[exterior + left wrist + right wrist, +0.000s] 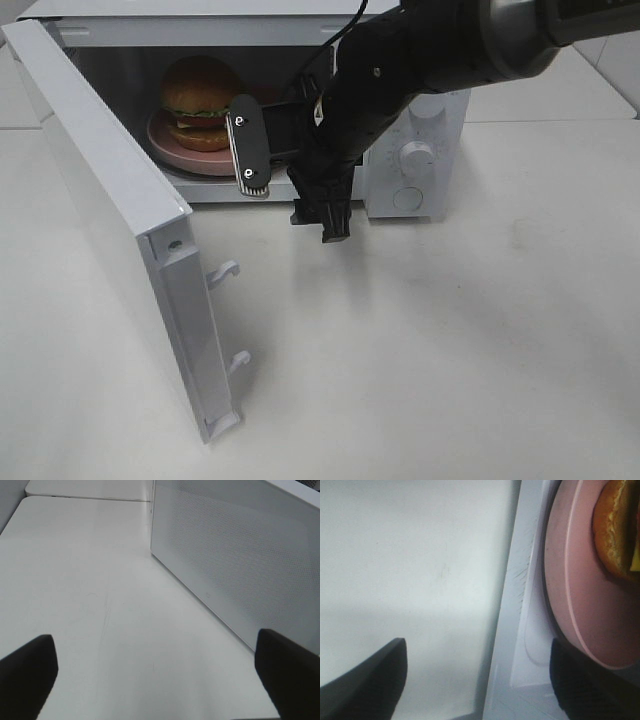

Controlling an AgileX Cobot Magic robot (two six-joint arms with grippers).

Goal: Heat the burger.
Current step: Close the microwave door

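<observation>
The burger point(200, 100) sits on a round pink plate point(175, 150) inside the open microwave point(420, 150). It also shows at the edge of the right wrist view point(617, 530), on the plate point(570, 590). My right gripper point(290, 185) hangs just outside the microwave opening, in front of the plate. It is open and empty, and its fingers point(365, 680) stand wide apart. My left gripper point(155, 637) is open and empty above the bare table. It faces the outer side of the microwave door point(240, 565). The left arm is out of the exterior view.
The microwave door point(110, 200) is swung wide open to the left, and its latch hooks point(225, 272) stick out over the table. The control knobs point(415, 155) are on the microwave's right side. The white table point(450, 340) stretches in front.
</observation>
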